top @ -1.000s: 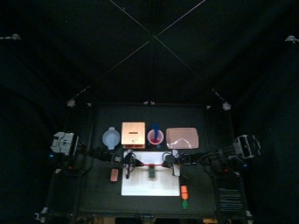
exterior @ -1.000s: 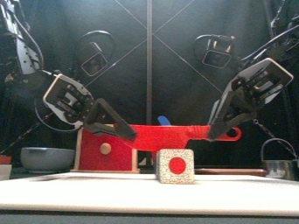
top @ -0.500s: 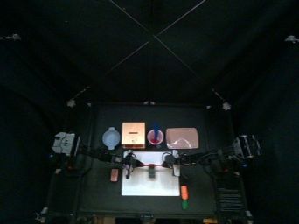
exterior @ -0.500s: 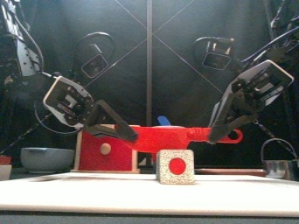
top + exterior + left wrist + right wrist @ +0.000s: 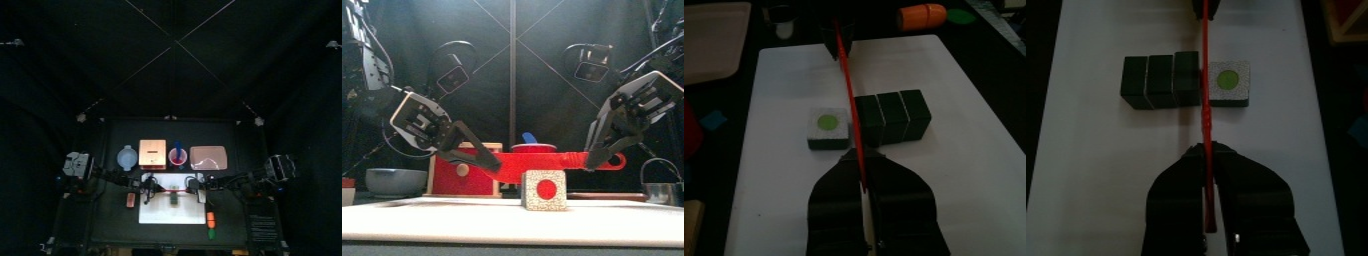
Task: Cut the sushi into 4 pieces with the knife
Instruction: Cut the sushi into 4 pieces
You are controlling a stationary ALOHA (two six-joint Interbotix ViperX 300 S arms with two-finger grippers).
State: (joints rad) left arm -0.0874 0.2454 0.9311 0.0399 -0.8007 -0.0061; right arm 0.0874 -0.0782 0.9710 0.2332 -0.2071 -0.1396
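The black worktop [image 5: 112, 226] is carrying a row of things along its back. From the left, a blue-grey bowl [image 5: 127, 157] is sitting first. A pale wooden box [image 5: 152, 152] with a red drawer front is standing just beside it. Next a red cup [image 5: 178, 156] is standing, and then a flat pink tray [image 5: 209, 157] is lying. In front of them a white cutting board [image 5: 163, 212] is lying flat in the middle, reaching toward the front edge. A small red thing [image 5: 131, 200], too small to name, is lying just left of the board. To its right an orange toy food [image 5: 211, 217] and a green one [image 5: 213, 236] are lying. A small metal pail [image 5: 659, 192] is standing at the far right.
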